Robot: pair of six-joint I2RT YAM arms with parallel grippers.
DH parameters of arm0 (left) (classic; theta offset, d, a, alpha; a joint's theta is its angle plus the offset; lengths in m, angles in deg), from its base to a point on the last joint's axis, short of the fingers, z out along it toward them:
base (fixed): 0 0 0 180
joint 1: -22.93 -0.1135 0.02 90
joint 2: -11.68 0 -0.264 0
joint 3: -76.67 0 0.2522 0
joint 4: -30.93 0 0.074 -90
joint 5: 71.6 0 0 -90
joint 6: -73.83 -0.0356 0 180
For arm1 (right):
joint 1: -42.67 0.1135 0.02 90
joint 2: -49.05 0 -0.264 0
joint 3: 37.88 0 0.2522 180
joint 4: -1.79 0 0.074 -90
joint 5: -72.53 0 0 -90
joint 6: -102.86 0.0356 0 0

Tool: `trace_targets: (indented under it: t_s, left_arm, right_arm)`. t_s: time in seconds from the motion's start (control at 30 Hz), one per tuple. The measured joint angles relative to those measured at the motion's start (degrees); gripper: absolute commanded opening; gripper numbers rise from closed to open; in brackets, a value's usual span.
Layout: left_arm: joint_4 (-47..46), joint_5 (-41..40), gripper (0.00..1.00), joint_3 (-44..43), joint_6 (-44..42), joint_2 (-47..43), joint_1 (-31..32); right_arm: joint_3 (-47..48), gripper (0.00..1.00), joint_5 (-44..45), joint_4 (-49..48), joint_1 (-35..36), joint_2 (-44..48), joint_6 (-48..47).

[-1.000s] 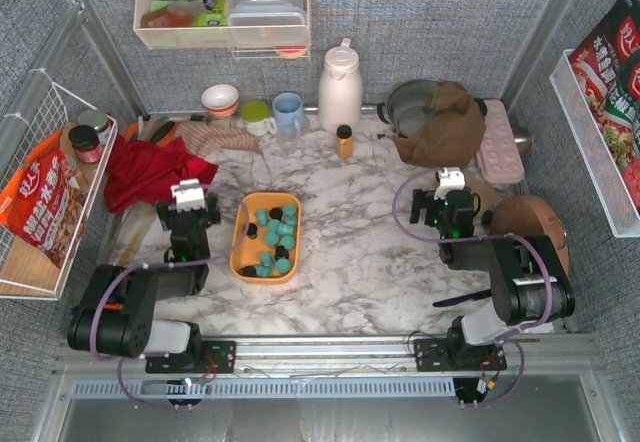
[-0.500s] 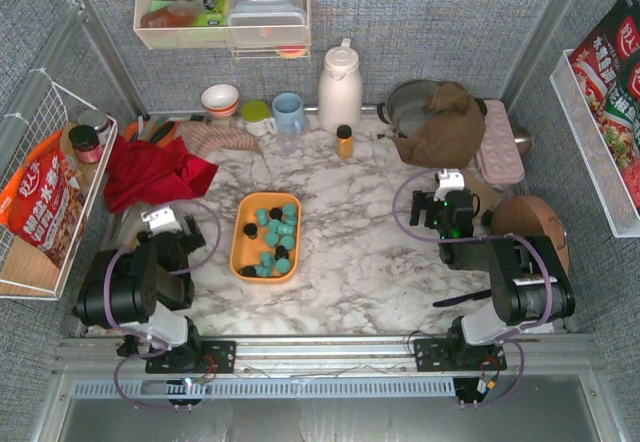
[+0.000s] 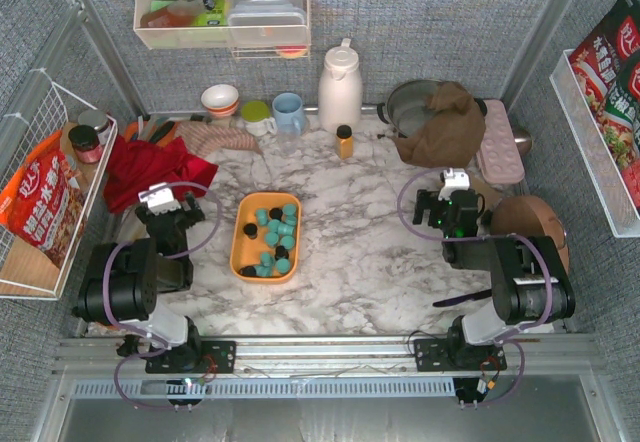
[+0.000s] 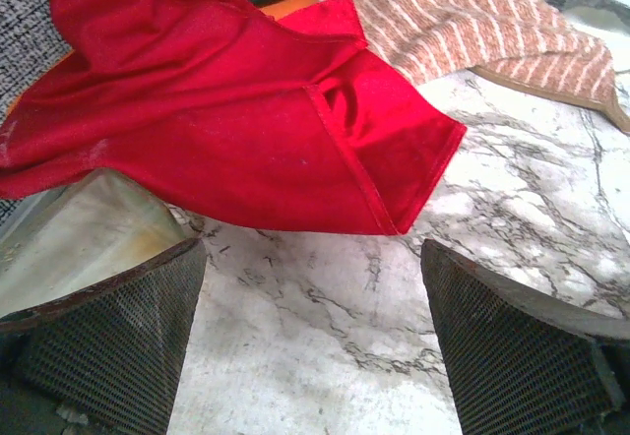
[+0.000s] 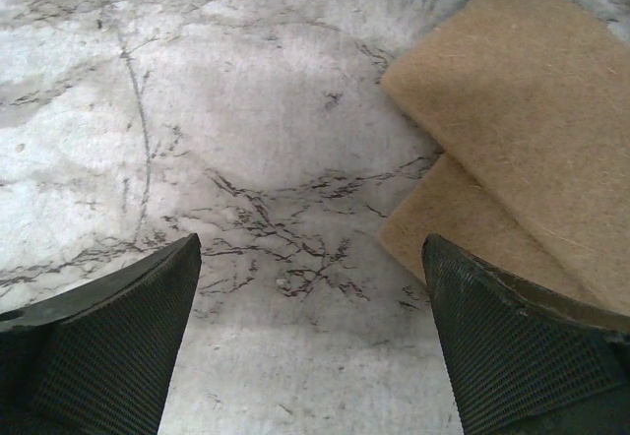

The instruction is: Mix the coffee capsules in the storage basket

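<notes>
Coffee capsules [image 3: 272, 240]: teal, few black, heaped in orange storage basket [image 3: 239, 247], centre-left of top view. Left gripper [image 4: 313, 253]: fingers wide apart, empty, red cloth [image 4: 226, 110] above in frame. Right gripper [image 5: 310, 243]: fingers apart, empty, tan mat [image 5: 512, 140] upper right.

One orange basket [image 3: 237, 248] held roughly ten teal capsules [image 3: 272, 239] and about four black capsules [image 3: 250, 230]; the exact number was hard to make out. Behind it stood one white jug [image 3: 340, 90], one amber bottle [image 3: 345, 143], one bowl [image 3: 220, 98], one green cup [image 3: 256, 115] and one blue cup [image 3: 288, 113].
</notes>
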Motion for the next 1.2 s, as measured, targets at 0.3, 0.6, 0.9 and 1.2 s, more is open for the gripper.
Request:
trace_targets:
  t_s: [0.3,0.6,0.9,1.2]
  left_arm:
    - [0.0,2.1,0.99,0.0,-0.7,0.0,0.1]
    - [0.0,2.3,0.99,0.0,-0.8,0.0,0.1]
    - [0.0,2.3,0.99,0.0,-0.8,0.0,0.1]
    - [0.0,2.3,0.99,0.0,-0.9,0.0,0.1]
  right_arm:
    - [0.0,0.99,-1.0,0.0,0.3,0.0,0.1]
    - [0.0,0.99,-1.0,0.0,0.3,0.0,0.1]
    - [0.0,0.99,-1.0,0.0,0.3,0.0,0.1]
    - [0.0,0.99,-1.2,0.0,0.3,0.0,0.1]
